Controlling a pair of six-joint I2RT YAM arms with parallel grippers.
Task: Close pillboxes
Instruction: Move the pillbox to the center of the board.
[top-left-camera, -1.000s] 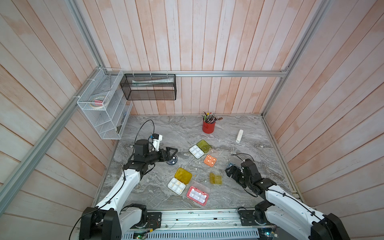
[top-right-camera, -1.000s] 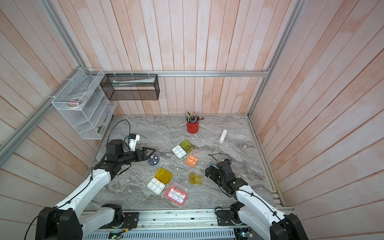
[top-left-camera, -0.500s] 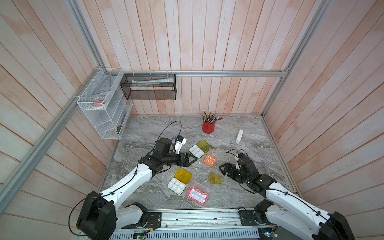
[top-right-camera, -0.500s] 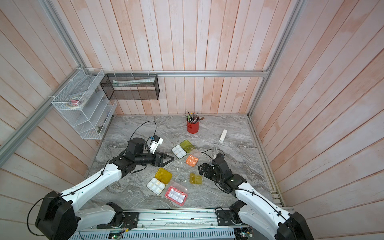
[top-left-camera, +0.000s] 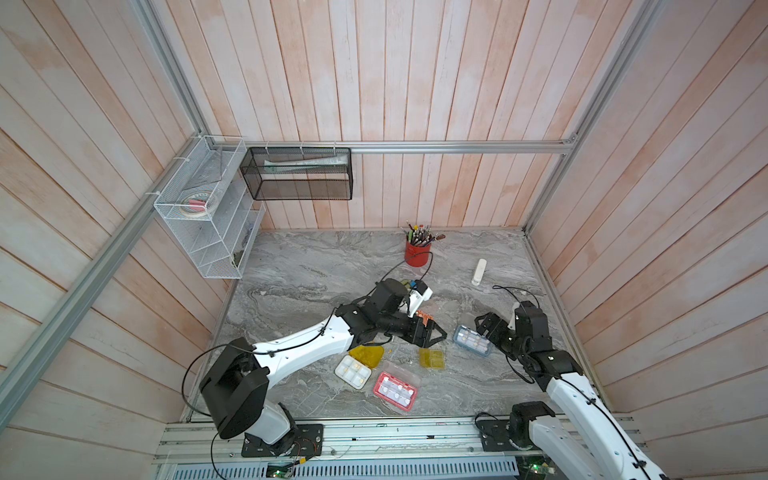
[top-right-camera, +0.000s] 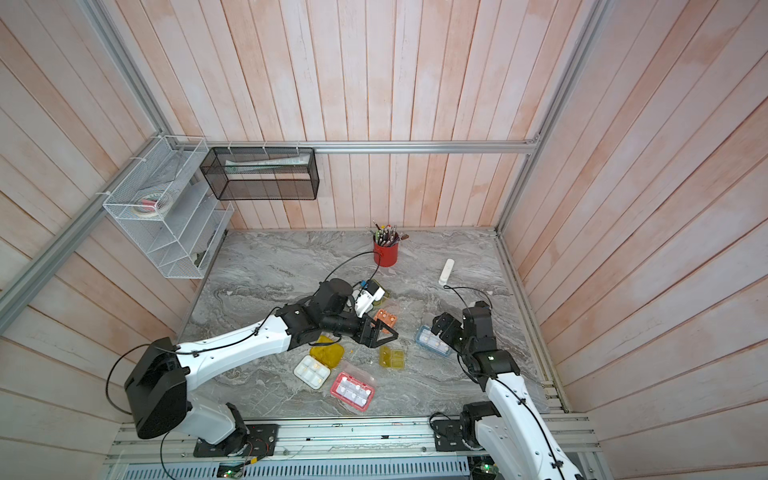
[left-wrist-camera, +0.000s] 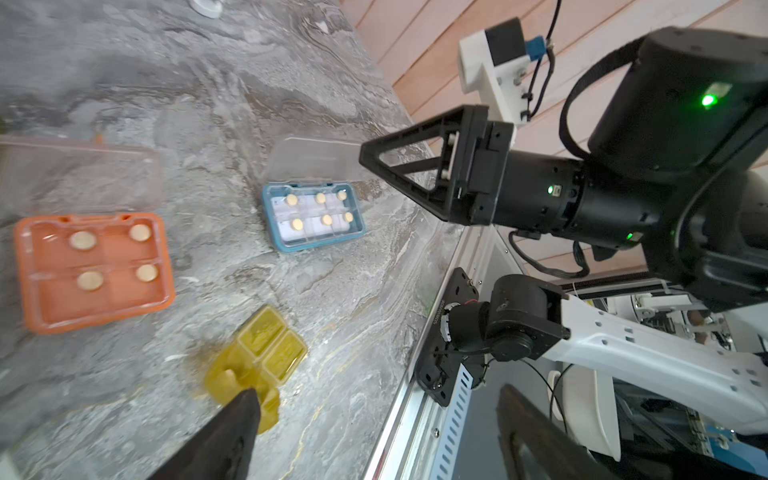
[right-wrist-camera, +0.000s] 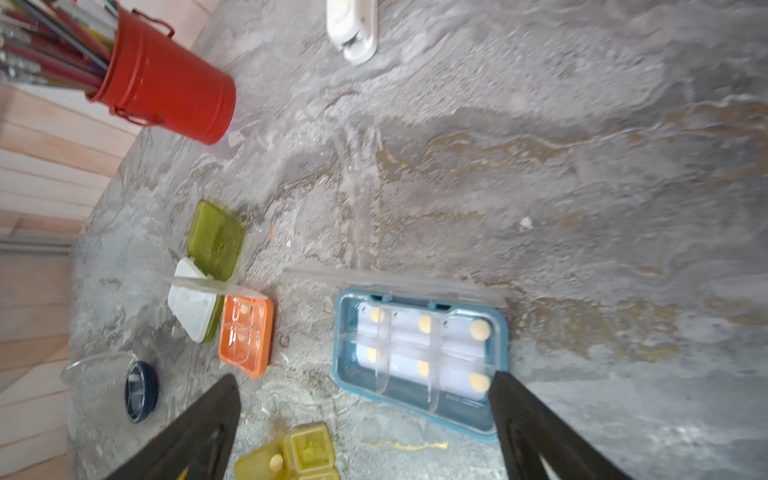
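Black left jaws gape wide, gripping nothing, just beside the open orange pillbox (top-right-camera: 386, 319) at mid-frame; right jaws, also wide and empty, hang beside the open light blue pillbox (top-right-camera: 432, 341), right of centre on the marble desk (top-right-camera: 270, 270).

left gripper (top-left-camera: 434, 335) swung to orange pillbox (top-left-camera: 424, 317), right gripper (top-left-camera: 485, 329) up and away from blue pillbox (top-left-camera: 471, 340)

Orange pillbox (left-wrist-camera: 93, 272) glossy translucent plastic; table (right-wrist-camera: 540, 145) veined stone-look, matt; red cup (right-wrist-camera: 174, 95) glossy metal; walls (top-left-camera: 374, 83) wood
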